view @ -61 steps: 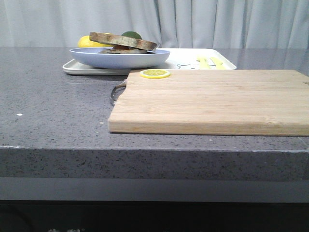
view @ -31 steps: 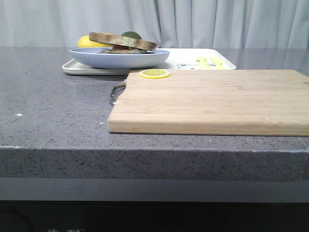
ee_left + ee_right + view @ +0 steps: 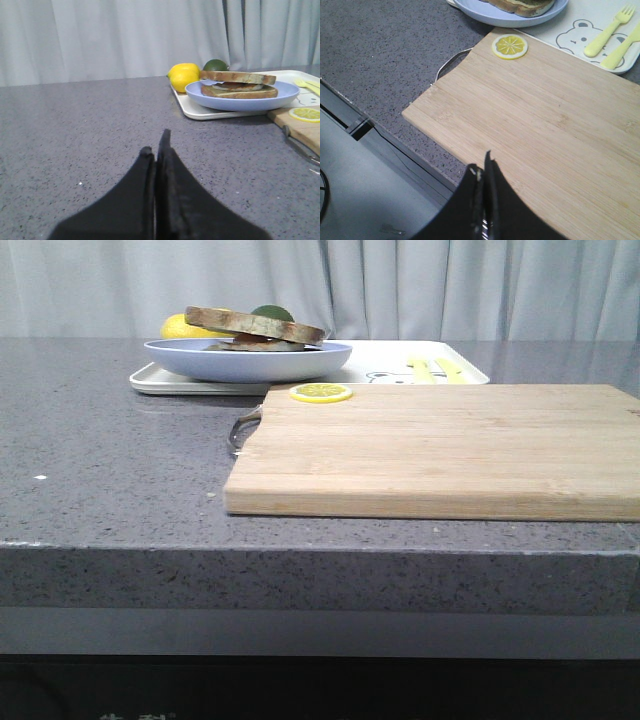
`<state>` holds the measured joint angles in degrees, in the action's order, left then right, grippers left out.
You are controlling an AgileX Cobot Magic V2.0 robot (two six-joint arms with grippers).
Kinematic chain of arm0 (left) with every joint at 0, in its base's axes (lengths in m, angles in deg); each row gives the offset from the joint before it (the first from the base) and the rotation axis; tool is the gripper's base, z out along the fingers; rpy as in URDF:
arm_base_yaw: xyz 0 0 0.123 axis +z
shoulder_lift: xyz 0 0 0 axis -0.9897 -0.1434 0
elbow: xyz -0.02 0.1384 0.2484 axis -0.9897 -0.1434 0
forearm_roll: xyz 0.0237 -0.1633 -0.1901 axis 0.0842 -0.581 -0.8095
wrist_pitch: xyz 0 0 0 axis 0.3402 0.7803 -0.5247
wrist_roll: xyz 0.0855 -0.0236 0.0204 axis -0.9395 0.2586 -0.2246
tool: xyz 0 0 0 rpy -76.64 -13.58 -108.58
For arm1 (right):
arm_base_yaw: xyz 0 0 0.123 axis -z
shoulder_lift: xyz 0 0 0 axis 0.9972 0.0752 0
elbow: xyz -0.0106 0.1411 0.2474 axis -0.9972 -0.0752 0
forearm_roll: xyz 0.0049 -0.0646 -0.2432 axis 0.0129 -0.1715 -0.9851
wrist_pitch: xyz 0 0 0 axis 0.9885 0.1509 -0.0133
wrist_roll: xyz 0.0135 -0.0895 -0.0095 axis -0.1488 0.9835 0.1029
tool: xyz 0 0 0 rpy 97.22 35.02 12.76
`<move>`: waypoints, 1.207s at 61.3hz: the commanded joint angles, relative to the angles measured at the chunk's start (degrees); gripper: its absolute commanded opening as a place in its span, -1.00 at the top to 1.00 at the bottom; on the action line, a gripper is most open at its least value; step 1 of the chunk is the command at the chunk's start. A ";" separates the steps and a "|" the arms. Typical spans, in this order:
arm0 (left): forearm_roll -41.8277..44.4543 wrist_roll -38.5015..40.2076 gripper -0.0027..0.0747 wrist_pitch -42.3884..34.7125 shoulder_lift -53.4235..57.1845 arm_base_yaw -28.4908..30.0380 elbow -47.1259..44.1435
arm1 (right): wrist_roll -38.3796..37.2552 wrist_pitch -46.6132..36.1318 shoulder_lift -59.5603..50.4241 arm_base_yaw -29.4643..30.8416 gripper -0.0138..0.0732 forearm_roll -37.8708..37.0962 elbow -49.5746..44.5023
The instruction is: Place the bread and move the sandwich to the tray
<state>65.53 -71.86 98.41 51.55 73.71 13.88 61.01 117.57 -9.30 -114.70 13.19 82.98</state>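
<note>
Sandwich (image 3: 255, 328): sits on the light blue plate, brown-crusted slices stacked, top slice lying a little askew; filling shows as a thin pale and reddish band between slices in the left wrist view.
Top bread slice (image 3: 237, 77): upper layer of the sandwich, pale crumb, brown crust.
Plate (image 3: 200, 358): round, light blue, resting on the left part of the tray.
Tray (image 3: 380, 362): white, rectangular, raised rim, at the far side of the grey counter (image 3: 110, 460); a bear print (image 3: 579, 34) and a yellow fork (image 3: 606, 30) show on its right part.
Lemon (image 3: 183, 76): whole, yellow, on the tray just behind the plate.
Lime (image 3: 215, 65): dark green, beside the lemon, behind the sandwich.
Cutting board (image 3: 440, 445): wooden, just in front of the tray; metal handle (image 3: 243, 428) at its left end.
Lemon slice (image 3: 321, 393): lies flat on the board's far left corner.
Left gripper (image 3: 156, 150): fingers pressed together, nothing between them, low over bare counter, well apart from the tray.
Right gripper (image 3: 484, 172): fingers closed together, empty, above the near edge of the board.
Backdrop: pale curtain (image 3: 400, 285).
</note>
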 commanded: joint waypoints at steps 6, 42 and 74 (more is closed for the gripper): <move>-2.99 -0.07 0.98 -10.40 2.75 2.78 -4.83 | 0.48 -3.45 -0.34 0.26 0.84 -0.20 1.37; -5.71 -0.07 0.98 -11.89 2.88 3.42 -8.00 | 0.48 -3.42 -0.34 0.26 0.84 -0.20 1.37; -5.71 -0.07 0.98 -11.89 2.88 3.42 -8.00 | 0.48 -3.42 -0.34 0.26 0.84 -0.20 1.37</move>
<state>60.34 -71.86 91.38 53.08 77.10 5.98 61.01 117.57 -9.30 -114.70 13.15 82.98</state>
